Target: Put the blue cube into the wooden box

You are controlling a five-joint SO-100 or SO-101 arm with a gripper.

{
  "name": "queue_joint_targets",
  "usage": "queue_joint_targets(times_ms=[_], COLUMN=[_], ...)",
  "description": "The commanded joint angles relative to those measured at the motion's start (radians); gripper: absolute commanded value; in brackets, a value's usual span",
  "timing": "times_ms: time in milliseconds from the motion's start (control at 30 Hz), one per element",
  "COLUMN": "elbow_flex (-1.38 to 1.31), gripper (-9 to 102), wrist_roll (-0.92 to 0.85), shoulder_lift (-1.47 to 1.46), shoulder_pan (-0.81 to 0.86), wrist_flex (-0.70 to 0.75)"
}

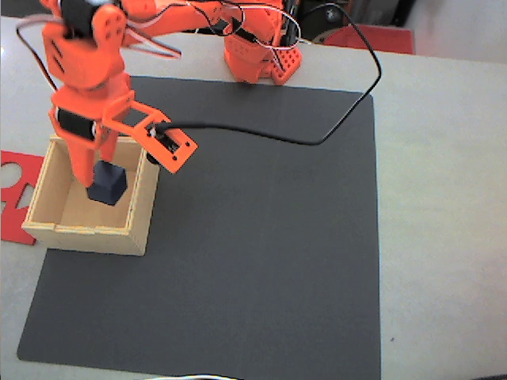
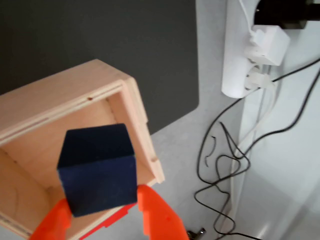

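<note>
The blue cube (image 1: 108, 184) is a small navy block hanging over the inside of the wooden box (image 1: 55, 226), which sits on the mat's left edge in the fixed view. My orange gripper (image 1: 101, 176) is held above the box opening and is shut on the cube. In the wrist view the cube (image 2: 97, 170) sits between the two orange fingertips (image 2: 152, 215), with the gripper (image 2: 100, 212) pressed against its sides. Below it lie the pale plywood floor and walls of the box (image 2: 135, 115). The cube does not touch the box floor.
A black mat (image 1: 261, 237) covers the grey table. A flat red cut-out sheet (image 1: 12, 194) lies left of the box. A black cable (image 1: 317, 138) loops over the mat from the arm base (image 1: 257, 55). A white power strip (image 2: 245, 60) and loose wires (image 2: 220, 165) lie beyond the table.
</note>
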Motion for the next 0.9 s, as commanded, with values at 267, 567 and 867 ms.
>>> queue_joint_targets(times_ms=[267, 567, 867], elbow_flex=[0.04, 0.031, 0.003], gripper=[0, 0, 0], wrist_roll=[-0.055, -0.077, -0.046], shoulder_lift=[0.003, -0.1, -0.183], shoulder_pan=[0.078, 0.147, 0.094], wrist_flex=[0.005, -0.002, -0.041])
